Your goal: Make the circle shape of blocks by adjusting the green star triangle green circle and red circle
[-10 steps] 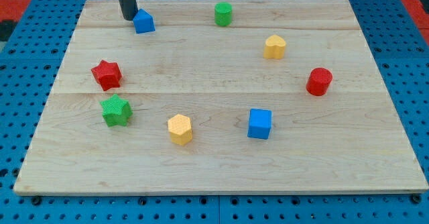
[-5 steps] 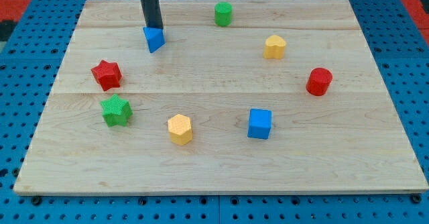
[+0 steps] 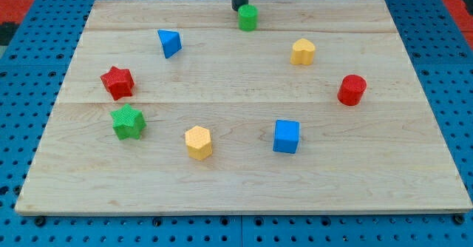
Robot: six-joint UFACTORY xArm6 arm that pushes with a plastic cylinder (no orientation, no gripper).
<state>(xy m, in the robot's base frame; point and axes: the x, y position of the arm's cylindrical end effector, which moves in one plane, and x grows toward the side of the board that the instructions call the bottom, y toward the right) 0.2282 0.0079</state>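
Note:
My tip (image 3: 239, 8) stands at the view's top, just behind and touching the upper left of the green circle (image 3: 248, 17). The blue triangle (image 3: 170, 43) lies to the view's left of it, apart from the rod. The green star (image 3: 128, 122) sits at the left, just below the red star (image 3: 117, 82). The red circle (image 3: 352, 89) is at the right. With the yellow heart (image 3: 302, 52), the blue cube (image 3: 286, 136) and the yellow hexagon (image 3: 198, 142), the blocks form a rough ring.
The wooden board (image 3: 414, 166) lies on a blue pegboard table (image 3: 15, 99). The board's top edge runs just behind my tip.
My tip pushed the blue triangle right and down a little, then left it and moved right along the top edge to the green circle.

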